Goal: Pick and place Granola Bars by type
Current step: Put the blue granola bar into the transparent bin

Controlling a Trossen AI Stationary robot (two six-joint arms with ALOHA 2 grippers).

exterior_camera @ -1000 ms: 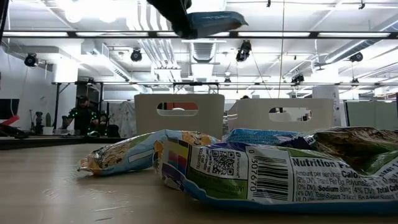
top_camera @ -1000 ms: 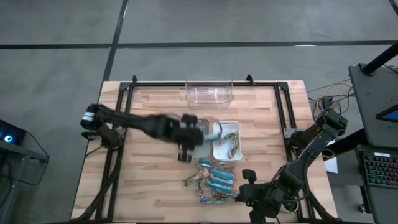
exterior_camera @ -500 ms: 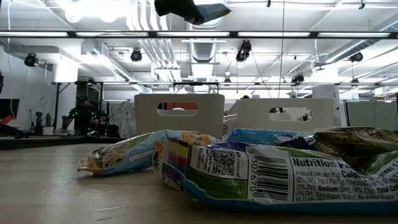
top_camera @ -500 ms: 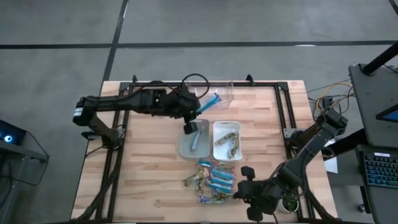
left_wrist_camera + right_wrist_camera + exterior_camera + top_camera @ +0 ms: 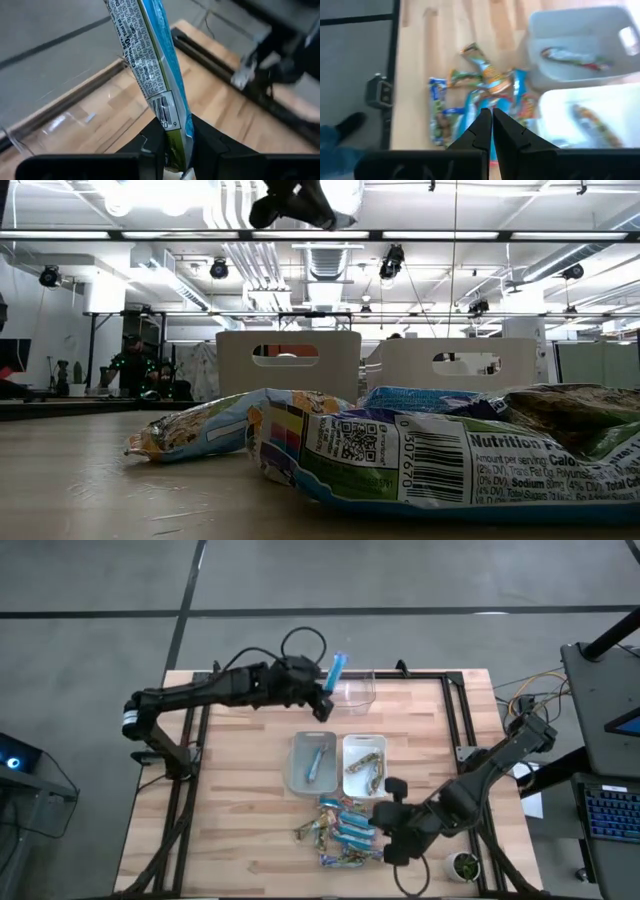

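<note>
blue bar held beside the clear bin, pile waiting below the grey bin

granola bars are split between three places, all taken here from the grey rectangular plastic bin (image 5: 312, 764) at the middle of the wooden table (image 5: 235, 820). the left gripper (image 5: 326, 700) is raised on the far side of that grey bin, next to the clear plastic bin (image 5: 350, 692) at the table's back edge. its fingers (image 5: 207, 145) are pinched narrowly on one end of a shiny bright blue wrapped bar (image 5: 336, 670), which sticks up and outward from the grip; the left wrist view shows the same blue wrapper, barcode near the fingers, standing over the clear bin's corner.

inside the grey bin lies one blue bar (image 5: 316, 762). just to the right of the grey bin sits a white rectangular plastic bin (image 5: 366, 743) holding a few greenish-gold and brown bars (image 5: 365, 766). on the near side of the grey bin, a loose pile of blue and greenish-gold wrapped bars (image 5: 343, 831) rests on the wood.

the right gripper (image 5: 388, 850) hovers at the right edge of that pile, its fingers (image 5: 481, 131) pressed fully together with nothing between them. the low view shows the pile's wrappers close up with the grey and white bins behind.
</note>
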